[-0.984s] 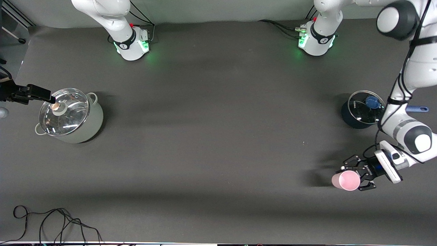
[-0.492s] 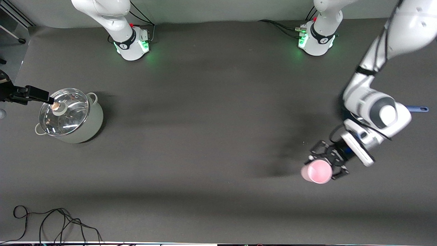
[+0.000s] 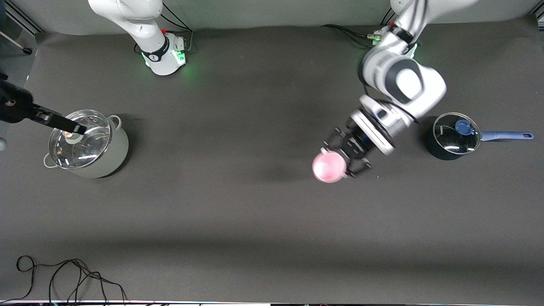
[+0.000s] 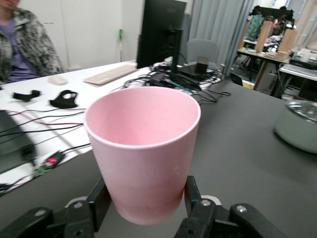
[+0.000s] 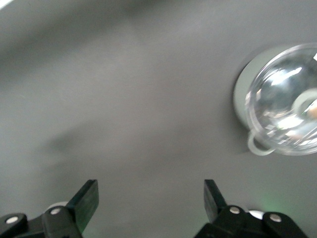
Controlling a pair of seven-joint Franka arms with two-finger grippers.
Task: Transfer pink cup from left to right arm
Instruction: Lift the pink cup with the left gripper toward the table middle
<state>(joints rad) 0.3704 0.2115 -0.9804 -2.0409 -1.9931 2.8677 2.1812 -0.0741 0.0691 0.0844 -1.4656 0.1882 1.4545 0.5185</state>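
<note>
A: I've got the pink cup (image 3: pixel 329 166) in the left claw (image 3: pixel 343 158), clamped on its lower wall, mouth tipped toward the front camera. It's up in the air over the bare middle of the worktop (image 3: pixel 255 212), toward the left arm's end.

B: And your right claw (image 3: pixel 70 126)?

A: Over the glass-lidded grey pot (image 3: pixel 87 144) at the right arm's end, well apart from the cup. In the right wrist view its 2 fingers (image 5: pixel 86 198) stand wide apart with nothing between them.

B: So how do you want to play the handover?

A: My read: bring both arms to the middle and hold the left 1 steady. In the left wrist view the fingers (image 4: pixel 99 201) pinch the cup (image 4: pixel 143 153) near its base, so the upper wall under the rim is free. I'd have the right claw take it there, square across the taper, not on the rim itself.

B: Risk?

A: It's smooth, light plastic, I'd judge, and tapered, so a skewed pinch could squirt it out. I'd let go with the left only once the right has closed firmly.
</note>
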